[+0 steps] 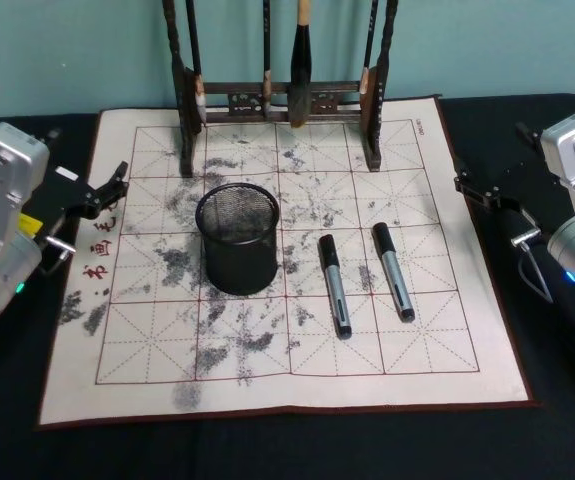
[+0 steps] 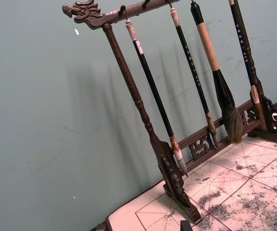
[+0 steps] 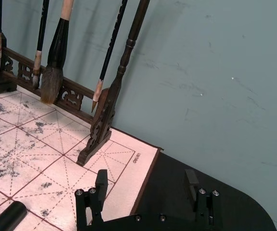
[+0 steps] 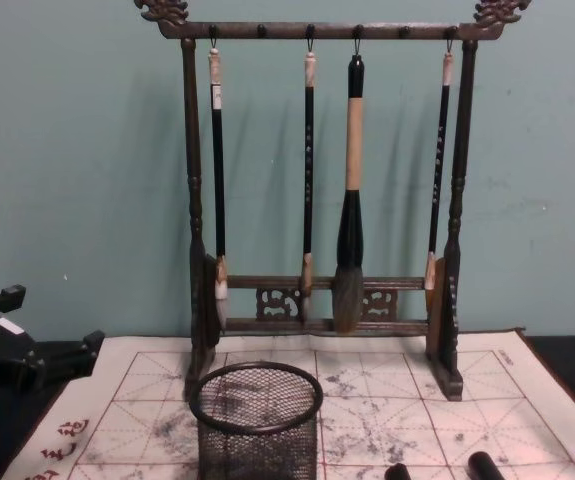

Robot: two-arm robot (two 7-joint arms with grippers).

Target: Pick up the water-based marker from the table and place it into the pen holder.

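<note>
Your right gripper hangs with its jaws wide apart and nothing between them, over the black table just off the edge of the calligraphy mat. Closest to it, inward and back toward the robot, one marker lies flat on the mat. A second marker lies just beyond that one, roughly parallel and not touching it. Farther from the gripper, past both, the pen holder stands upright, and nothing shows inside through its mesh. The brush rack stands ahead of the gripper and inward, along the mat's far edge. Your left gripper sits parked at the opposite edge of the mat, well apart from everything. I judge the task not yet begun, since no marker is gripped, lifted or in the holder. You have yet to reach in, close on a marker, lift it, carry it across and release it above the holder.
</note>
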